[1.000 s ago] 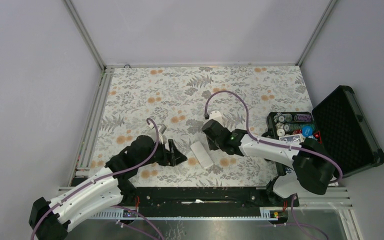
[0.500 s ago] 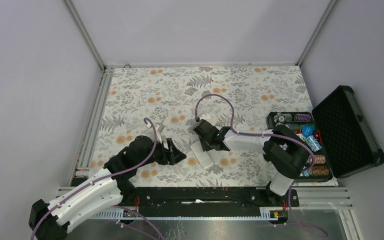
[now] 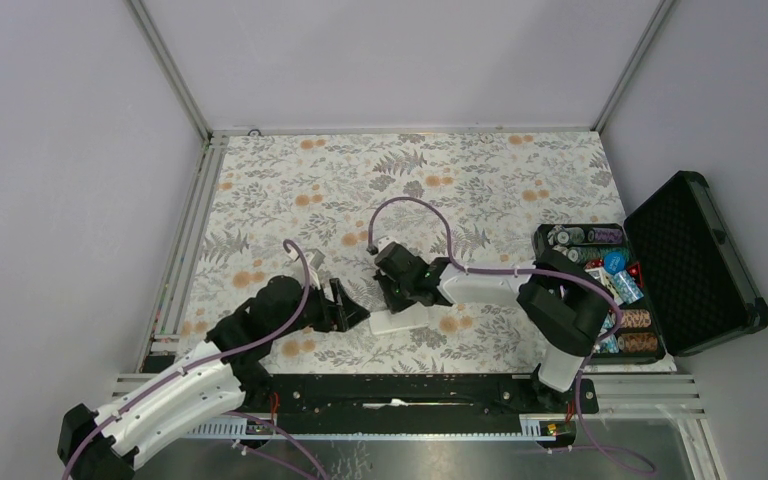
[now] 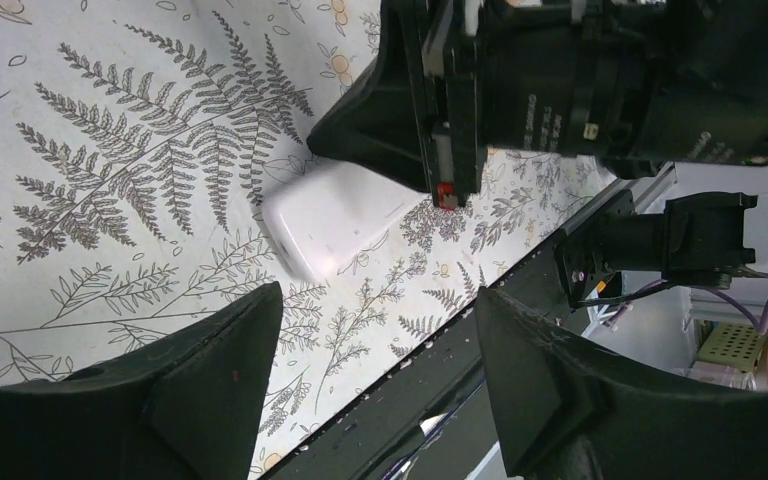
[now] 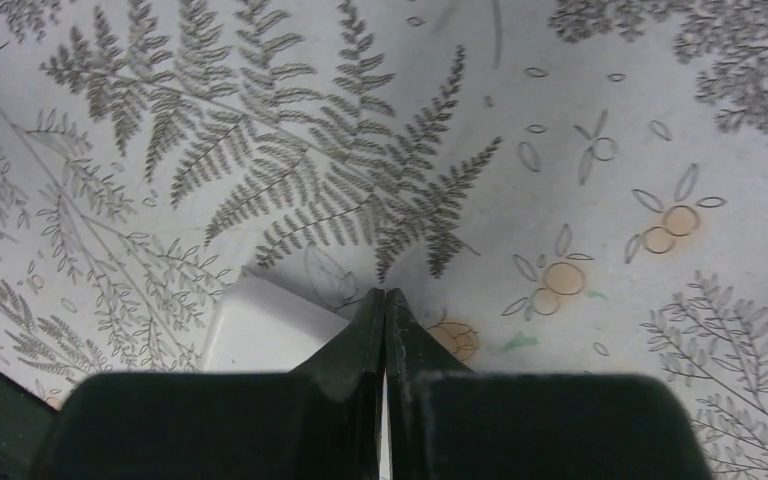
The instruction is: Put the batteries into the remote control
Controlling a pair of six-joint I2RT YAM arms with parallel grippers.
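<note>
Status, near edge outward:

- left gripper (image 4: 375,300): released, jaws wide, low over the table (image 3: 440,180) at about 6 o'clock. It holds nothing. The remote's end sits just beyond its fingertips, not yet between them.
- remote control (image 3: 400,321): flat on the floral cloth, just past 6 o'clock of table centre, long axis roughly 9-to-3. Plain white face is up, so probably the back. No cover seam is visible in the wrist views, so I can't confirm that.
- right gripper (image 5: 385,310): clenched on nothing, fingers pressed into one blade. It's at the remote's 12 o'clock edge and appears to touch it. The left wrist view shows it bearing down on the far end.
- batteries (image 3: 626,287): likely the slim blue pieces in the open case (image 3: 685,245) at 3 o'clock, well apart from the remote. They're too small to say for sure.

My read: this is prep, positioning the remote or working the cover, and no loading has started.

How to do it well:
- Slide the left jaws around the remote's short sides and clamp first. The cloth looks slick and the handset will skid under a one-sided push.
- Keep the right blade low and push along the long axis, not across it, or the body will just yaw.
- Use light downforce. Too much pins the cover instead of sliding it.
- Don't go to the case until the bay is visibly open.
</note>
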